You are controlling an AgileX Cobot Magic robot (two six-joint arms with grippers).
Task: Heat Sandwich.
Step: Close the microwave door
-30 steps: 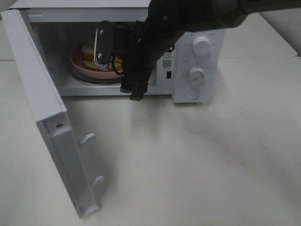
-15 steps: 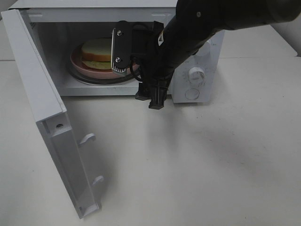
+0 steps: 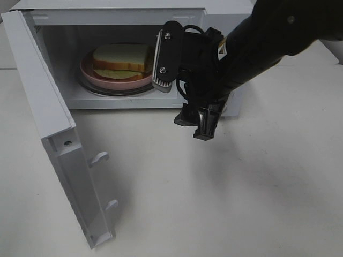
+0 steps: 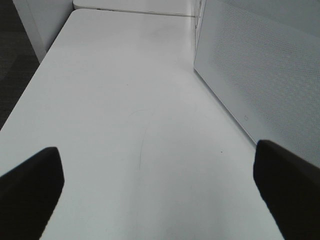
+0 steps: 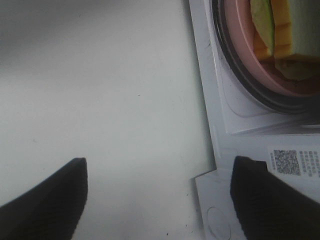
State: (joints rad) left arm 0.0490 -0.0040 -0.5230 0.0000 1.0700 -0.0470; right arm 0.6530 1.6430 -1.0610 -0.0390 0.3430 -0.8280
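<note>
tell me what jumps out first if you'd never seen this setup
The white microwave stands with its door swung wide on the left, and the sandwich sits on a pink plate inside. In front of its right side hangs the black right arm, its pincer open and empty.

The open microwave door (image 3: 48,123) walls off the left. The right pincer (image 3: 194,126) hangs before the cavity's (image 3: 64,53) right end. The bench (image 3: 241,203) in front lies free.

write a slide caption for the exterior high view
Right gripper, jaws open and empty, hangs before the open microwave; the sandwich sits on its pink plate inside.
</note>
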